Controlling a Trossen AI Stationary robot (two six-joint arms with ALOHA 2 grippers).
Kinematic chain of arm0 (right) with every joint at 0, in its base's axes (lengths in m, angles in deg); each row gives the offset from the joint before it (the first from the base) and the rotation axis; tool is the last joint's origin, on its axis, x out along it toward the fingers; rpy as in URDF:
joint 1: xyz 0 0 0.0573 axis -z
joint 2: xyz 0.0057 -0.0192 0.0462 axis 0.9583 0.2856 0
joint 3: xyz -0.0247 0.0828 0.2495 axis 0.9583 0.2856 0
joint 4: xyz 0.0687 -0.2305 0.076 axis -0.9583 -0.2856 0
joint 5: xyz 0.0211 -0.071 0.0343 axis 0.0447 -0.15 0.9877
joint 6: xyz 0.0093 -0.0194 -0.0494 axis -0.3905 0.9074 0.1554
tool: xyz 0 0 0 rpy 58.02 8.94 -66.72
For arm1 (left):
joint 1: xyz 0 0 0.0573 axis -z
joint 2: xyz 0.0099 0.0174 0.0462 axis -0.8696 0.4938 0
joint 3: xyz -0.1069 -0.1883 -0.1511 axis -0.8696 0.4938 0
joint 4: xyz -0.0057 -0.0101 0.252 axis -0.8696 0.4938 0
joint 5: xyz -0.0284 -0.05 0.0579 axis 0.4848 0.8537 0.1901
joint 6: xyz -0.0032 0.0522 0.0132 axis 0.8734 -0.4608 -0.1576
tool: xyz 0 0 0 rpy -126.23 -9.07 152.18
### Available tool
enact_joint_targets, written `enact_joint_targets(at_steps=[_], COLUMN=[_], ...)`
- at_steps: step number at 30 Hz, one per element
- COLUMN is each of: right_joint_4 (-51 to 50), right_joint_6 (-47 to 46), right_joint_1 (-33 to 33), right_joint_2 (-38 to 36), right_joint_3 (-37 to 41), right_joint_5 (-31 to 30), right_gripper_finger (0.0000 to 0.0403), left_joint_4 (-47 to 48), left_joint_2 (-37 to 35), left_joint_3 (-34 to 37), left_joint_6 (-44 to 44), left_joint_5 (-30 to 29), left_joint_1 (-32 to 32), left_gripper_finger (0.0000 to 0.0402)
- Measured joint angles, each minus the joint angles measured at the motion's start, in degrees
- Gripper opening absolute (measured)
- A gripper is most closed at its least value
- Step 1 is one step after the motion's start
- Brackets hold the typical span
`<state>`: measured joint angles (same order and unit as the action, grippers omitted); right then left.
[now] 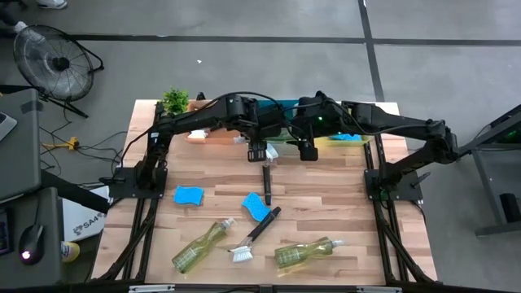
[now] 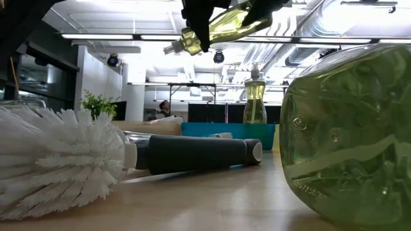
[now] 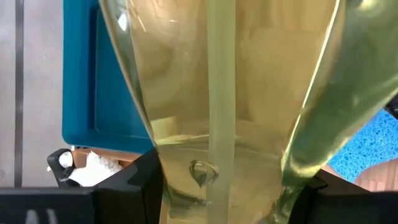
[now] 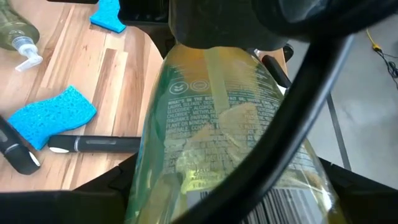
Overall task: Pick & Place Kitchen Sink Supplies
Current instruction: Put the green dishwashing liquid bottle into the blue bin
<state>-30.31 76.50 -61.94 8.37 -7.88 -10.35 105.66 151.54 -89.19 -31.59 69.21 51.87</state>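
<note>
A clear bottle of yellow-green liquid (image 2: 228, 22) hangs in the air over the table's far middle, its pump end (image 2: 176, 46) toward the table's left. My left gripper (image 1: 259, 150) is shut on it toward the pump end, and my right gripper (image 1: 308, 150) is shut on it toward the base. On the table lie two more bottles (image 1: 202, 244) (image 1: 305, 252), two blue sponges (image 1: 189, 195) (image 1: 256, 206) and two black brushes (image 1: 266, 181) (image 1: 256, 236). Another bottle (image 2: 255, 96) stands upright in the blue tray (image 2: 225, 131). My left gripper pinches the bottle's clear body (image 3: 186, 180) between its two fingers (image 3: 134, 186), coming from above at a steep slant. The bottle is lifted clear of the table. My right gripper has its fingers (image 4: 121, 186) against the two sides of the labelled body (image 4: 186, 180) near the barcode end, slanting down from the right.
The yellow tray (image 1: 358, 122) at the far edge holds a sponge (image 1: 346, 137). A small potted plant (image 1: 174, 100) stands at the far left corner. One brush lies on the table just nearer than the raised grippers. Bare wood shows along the table's left and right sides.
</note>
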Motion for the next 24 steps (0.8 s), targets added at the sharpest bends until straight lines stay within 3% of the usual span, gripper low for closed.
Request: enact_joint_targets(at_steps=[3,8,12,24], right_joint_4=[-0.11,-1.00,-2.62,-4.48], right_joint_6=[0.02,-0.95,-1.40,-3.29], right_joint_1=[0.00,0.05,0.11,0.22], right_joint_2=[-0.01,-0.11,-0.11,-0.56], right_joint_3=[0.00,-0.02,-0.02,-0.02], right_joint_5=[-0.17,-1.09,-1.98,-9.63], right_gripper_finger=[0.0265,0.0264,0.0262,0.0262], left_joint_4=[-0.33,-1.81,-2.73,-2.39], left_joint_2=[0.00,-0.02,-0.02,-1.61], left_joint_3=[0.02,0.00,0.00,0.02], left_joint_6=[0.12,2.55,3.93,4.00], left_joint_5=[-0.44,-4.85,-6.85,-11.88], left_joint_1=[0.00,-0.11,-0.12,-0.17], left_gripper_finger=[0.0205,0.0318,0.0369,0.0382])
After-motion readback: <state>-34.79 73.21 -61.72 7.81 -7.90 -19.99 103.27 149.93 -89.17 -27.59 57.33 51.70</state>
